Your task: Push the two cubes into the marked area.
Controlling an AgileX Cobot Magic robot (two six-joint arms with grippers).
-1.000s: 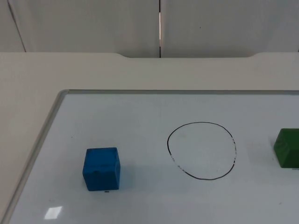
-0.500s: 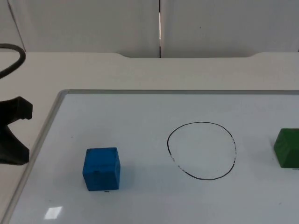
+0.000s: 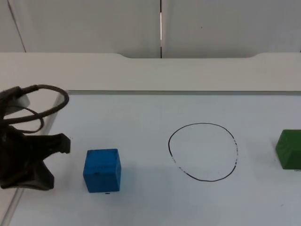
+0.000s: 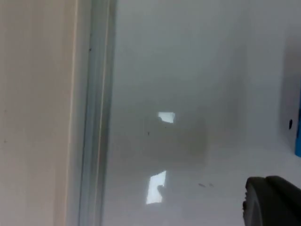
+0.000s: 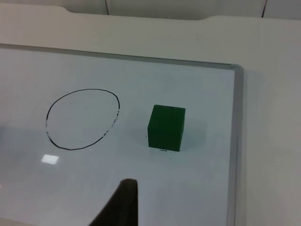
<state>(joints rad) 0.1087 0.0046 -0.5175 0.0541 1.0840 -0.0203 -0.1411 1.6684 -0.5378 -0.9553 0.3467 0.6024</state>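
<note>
A blue cube (image 3: 102, 170) sits on the whiteboard, left of a hand-drawn black circle (image 3: 203, 151). A green cube (image 3: 289, 149) rests to the right of the circle, at the picture's edge. Both cubes lie outside the line. My left gripper (image 3: 53, 162) is open, low over the board's left edge, its fingers pointing at the blue cube's left side with a small gap between. A sliver of the blue cube (image 4: 298, 127) shows in the left wrist view. In the right wrist view, my right gripper (image 5: 123, 202) waits back from the green cube (image 5: 166, 127) and the circle (image 5: 83, 118).
The whiteboard has a raised metal rim (image 3: 49, 123) along its left and far sides, and another rim (image 5: 236, 141) near the green cube. Beyond it is the cream table top (image 3: 141, 70), then the grey partition wall (image 3: 94, 23).
My left arm has come in from the left and moved right across the board's rim, up close to the blue cube. Neither cube has shifted.
</note>
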